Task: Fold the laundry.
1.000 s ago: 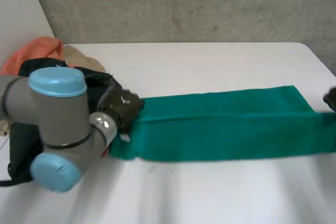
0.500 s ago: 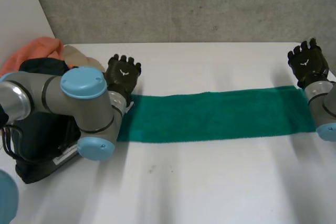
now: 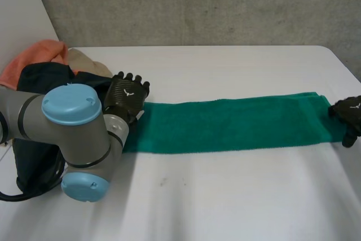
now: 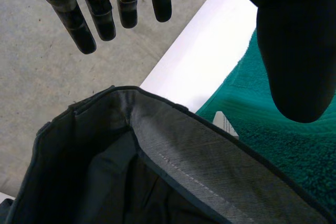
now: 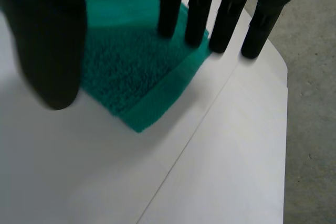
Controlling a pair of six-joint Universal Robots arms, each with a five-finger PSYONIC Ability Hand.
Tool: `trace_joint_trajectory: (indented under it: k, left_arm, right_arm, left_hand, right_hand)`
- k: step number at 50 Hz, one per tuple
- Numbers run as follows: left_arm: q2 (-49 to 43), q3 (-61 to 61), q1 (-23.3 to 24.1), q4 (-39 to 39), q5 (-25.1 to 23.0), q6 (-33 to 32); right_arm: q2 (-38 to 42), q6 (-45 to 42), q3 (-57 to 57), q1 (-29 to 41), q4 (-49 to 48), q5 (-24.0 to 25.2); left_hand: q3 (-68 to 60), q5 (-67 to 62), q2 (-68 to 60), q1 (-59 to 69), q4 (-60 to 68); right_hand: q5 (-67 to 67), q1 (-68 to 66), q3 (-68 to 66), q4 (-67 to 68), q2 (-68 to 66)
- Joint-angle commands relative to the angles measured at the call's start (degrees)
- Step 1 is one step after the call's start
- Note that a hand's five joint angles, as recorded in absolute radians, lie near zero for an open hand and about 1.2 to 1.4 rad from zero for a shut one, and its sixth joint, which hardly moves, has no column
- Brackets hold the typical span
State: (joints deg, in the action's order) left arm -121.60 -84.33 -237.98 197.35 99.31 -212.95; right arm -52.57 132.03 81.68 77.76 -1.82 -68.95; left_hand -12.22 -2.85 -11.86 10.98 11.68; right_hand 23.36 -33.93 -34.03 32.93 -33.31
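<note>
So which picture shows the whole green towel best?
The head view. There the green towel lies flat in one long strip, from the left hand to the right hand. The left wrist view shows one end of it with a white tag; the right wrist view shows the other end's corner.

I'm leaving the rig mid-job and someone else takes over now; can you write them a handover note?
Left hand: open, empty, above the green towel's left end, by the dark garment.
Right hand: open, fingers straight at the towel's right end.
Done: towel lies flat, a long strip on the table.
To do: fold it end to end; then the garment, orange cloth and beige cloth piled at the table's left.
</note>
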Motion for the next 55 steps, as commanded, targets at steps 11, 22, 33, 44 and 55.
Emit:
trace_joint_trajectory:
  k: [11,22,33,44,55]
  left_arm:
    - [6.72,-2.15,1.56,0.06,0.18,0.08]
    - [8.57,-4.35,0.24,-0.12,-0.08,4.64]
    - [9.63,-6.81,-1.34,-0.21,-0.26,7.46]
    - [8.84,-6.55,-1.08,0.14,-0.52,7.55]
    - [8.66,-4.09,1.46,0.32,-1.05,7.46]
  right_arm:
    - [-3.32,-8.98,-0.99,-8.85,-8.46,-10.41]
    - [-11.49,-1.44,3.22,5.98,-15.92,-4.89]
    - [-13.44,2.44,11.84,33.49,-30.25,9.27]
    - [0.19,-1.16,8.94,48.8,-31.14,9.45]
    - [-13.23,8.39,14.99,40.05,-25.89,-5.22]
  left_hand:
    - [2.22,2.85,1.86,-0.98,-1.68]
    - [2.22,2.85,1.86,-0.98,-1.68]
    - [2.22,2.85,1.86,-0.98,-1.68]
    - [2.22,2.85,1.86,-0.98,-1.68]
    - [2.22,2.85,1.86,-0.98,-1.68]
  right_hand:
    - [46.64,-46.07,-45.97,47.07,-46.69]
    - [46.64,-46.07,-45.97,47.07,-46.69]
    - [46.64,-46.07,-45.97,47.07,-46.69]
    - [46.64,-46.07,-45.97,47.07,-46.69]
    - [-23.36,23.93,24.03,-22.93,23.31]
